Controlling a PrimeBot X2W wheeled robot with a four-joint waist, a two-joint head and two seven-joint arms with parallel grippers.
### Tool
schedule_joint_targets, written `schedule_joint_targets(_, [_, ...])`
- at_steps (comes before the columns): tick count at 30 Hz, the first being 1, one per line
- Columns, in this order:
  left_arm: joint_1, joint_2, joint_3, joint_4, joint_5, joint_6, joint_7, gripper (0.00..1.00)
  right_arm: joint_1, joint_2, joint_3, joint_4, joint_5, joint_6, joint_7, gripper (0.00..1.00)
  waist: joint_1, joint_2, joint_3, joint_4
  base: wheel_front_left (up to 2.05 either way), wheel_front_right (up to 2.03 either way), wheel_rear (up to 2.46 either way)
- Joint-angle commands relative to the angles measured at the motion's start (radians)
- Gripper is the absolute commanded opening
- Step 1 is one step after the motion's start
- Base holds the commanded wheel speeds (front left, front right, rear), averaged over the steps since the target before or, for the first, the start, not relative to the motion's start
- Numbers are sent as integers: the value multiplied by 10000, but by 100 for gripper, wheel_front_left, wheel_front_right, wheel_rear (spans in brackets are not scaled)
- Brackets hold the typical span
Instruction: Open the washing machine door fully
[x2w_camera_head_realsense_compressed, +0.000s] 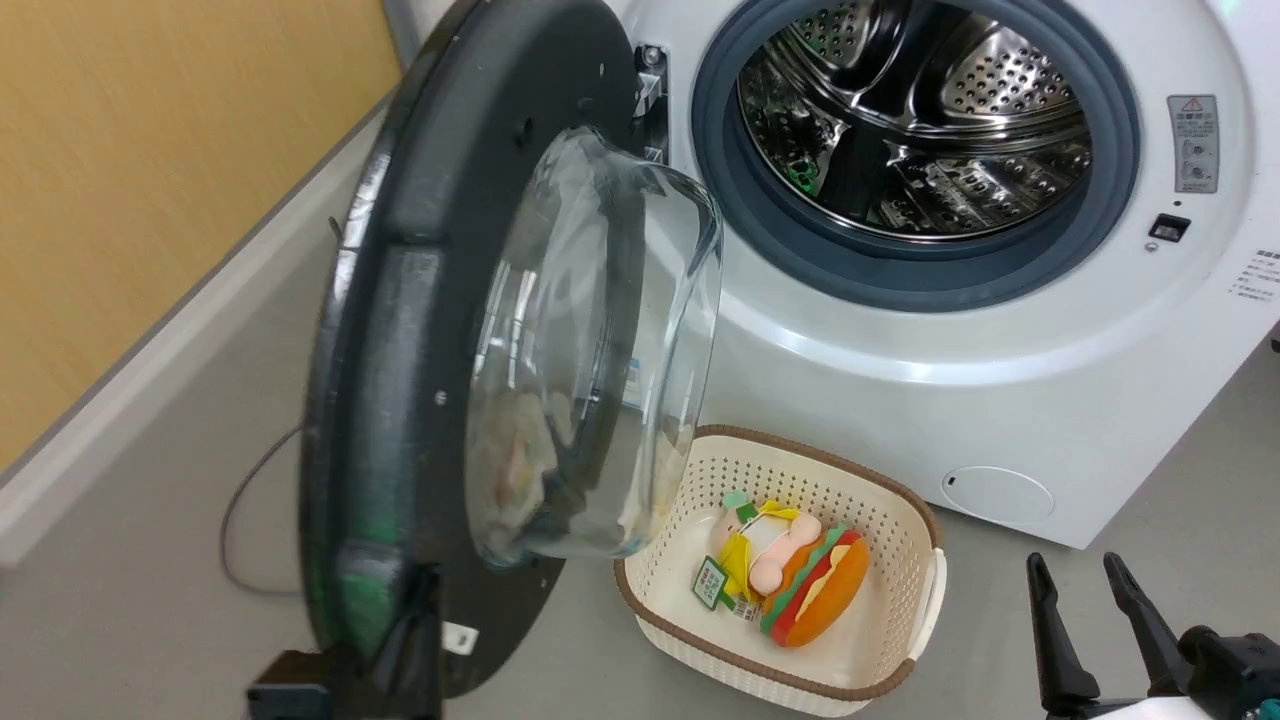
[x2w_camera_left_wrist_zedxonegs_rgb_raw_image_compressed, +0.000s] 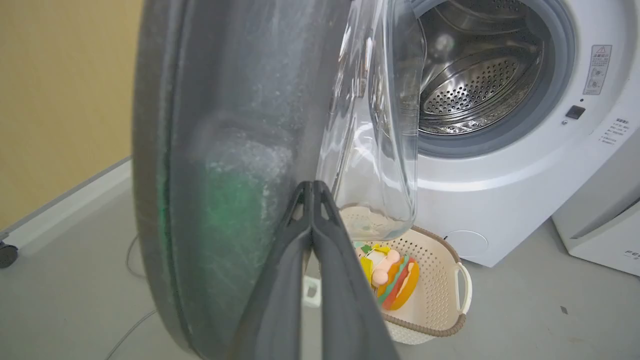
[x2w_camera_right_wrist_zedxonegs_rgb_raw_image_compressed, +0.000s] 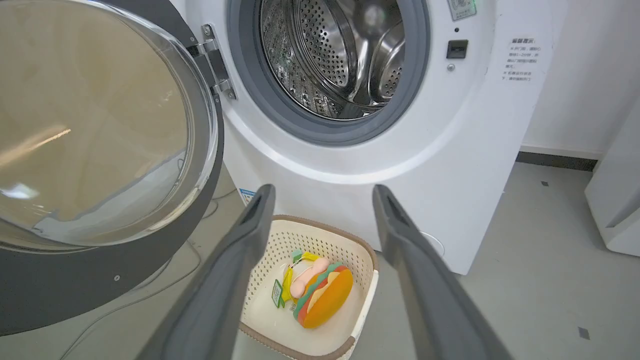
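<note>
Left tool (x2w_camera_left_wrist_zedxonegs_rgb_raw_image_compressed: 311, 192) has its two fingers pressed together at the tips with nothing between them. It lies close against the matte black back of the washing machine door (x2w_camera_head_realsense_compressed: 400, 330), near the door's 6 o'clock rim; I cannot tell whether they touch. The door stands out from the washing machine (x2w_camera_head_realsense_compressed: 900, 350), hinged at 9 o'clock of the drum opening, with its clear glass bowl bulging toward 3 o'clock. The right tool (x2w_camera_head_realsense_compressed: 1085, 575), at 5 o'clock in the head view, has its fingers spread apart and empty, well apart from the door.

A grey warning sticker (x2w_camera_head_realsense_compressed: 1193, 143) sits at 3 o'clock of the opening, its print too small to read. A white appliance (x2w_camera_left_wrist_zedxonegs_rgb_raw_image_compressed: 600, 235) beside the machine bears lettering beginning "FE", cut off by the picture edge.

The floor (x2w_camera_head_realsense_compressed: 150, 600) is grey and the wall (x2w_camera_head_realsense_compressed: 150, 150) is yellow. A cream basket (x2w_camera_head_realsense_compressed: 800, 445) holding a burger toy (x2w_camera_head_realsense_compressed: 815, 590) stands just before the machine.
</note>
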Motion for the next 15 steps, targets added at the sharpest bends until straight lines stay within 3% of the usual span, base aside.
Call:
schedule_joint_targets(1, [77, 73, 185, 138, -113, 18, -157, 0, 16, 26, 0, -48, -89, 6, 49, 100, 0, 0, 28, 14, 0, 0, 0])
schedule_joint_targets(15, [-1115, 805, 2580, 3190, -1397, -910, -1985, 0, -130, 26, 30, -170, -108, 6, 169, 100, 0, 0, 281, -274, 0, 0, 0])
